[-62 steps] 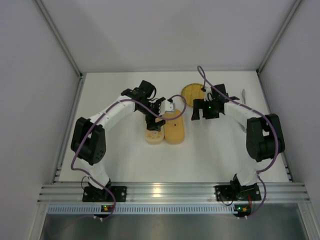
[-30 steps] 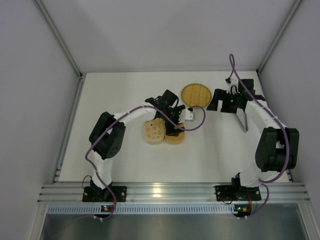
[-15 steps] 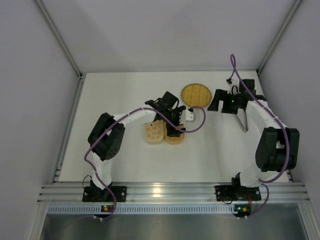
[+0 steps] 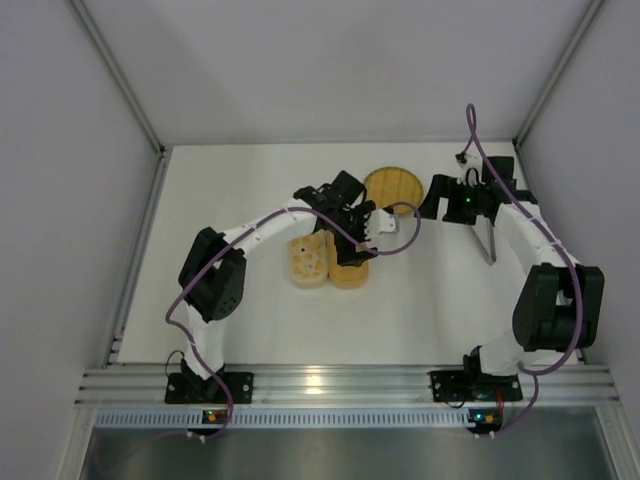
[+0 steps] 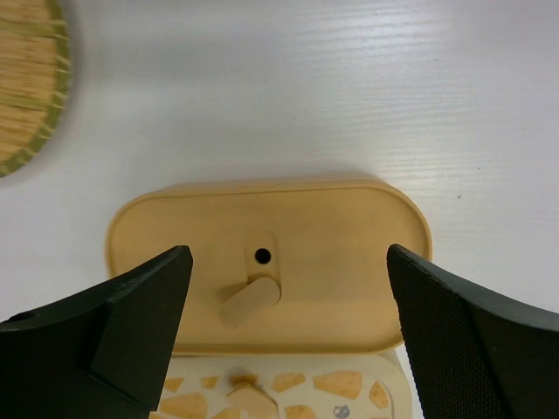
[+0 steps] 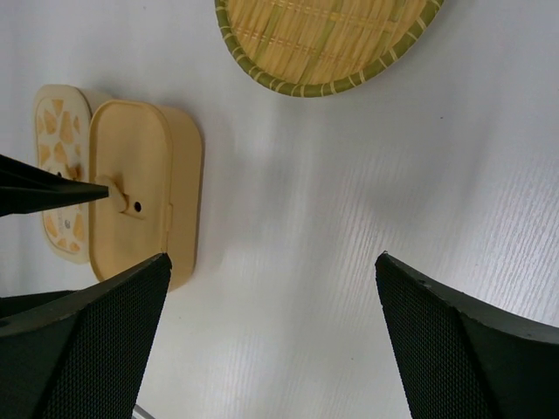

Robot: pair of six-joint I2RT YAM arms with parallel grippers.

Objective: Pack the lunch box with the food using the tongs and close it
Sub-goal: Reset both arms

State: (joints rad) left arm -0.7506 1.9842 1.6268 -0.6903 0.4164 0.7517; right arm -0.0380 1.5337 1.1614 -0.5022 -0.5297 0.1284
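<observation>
The lunch box lies in two oval parts side by side: a plain tan part (image 4: pixel 351 268) (image 5: pixel 266 262) (image 6: pixel 140 192) with a small peg and hole on top, and a cream part with an orange cheese pattern (image 4: pixel 308 262) (image 5: pixel 288 388) (image 6: pixel 57 170). My left gripper (image 4: pixel 350 248) (image 5: pixel 288 336) hovers open over the tan part, its fingers (image 5: pixel 113 323) astride it without touching. My right gripper (image 4: pixel 440 203) (image 6: pixel 271 349) hangs open over bare table beside the woven plate. The tongs (image 4: pixel 486 240) lie on the table by the right forearm. The food is out of view.
The round woven yellow plate (image 4: pixel 392 188) (image 6: pixel 323 39) sits behind the lunch box with nothing showing on it. White walls enclose the table at the back and on both sides. A purple cable loops off each wrist.
The left gripper has shifted to the right over the tan part. The right arm has risen and moved to the right. Both grippers have stayed open.
</observation>
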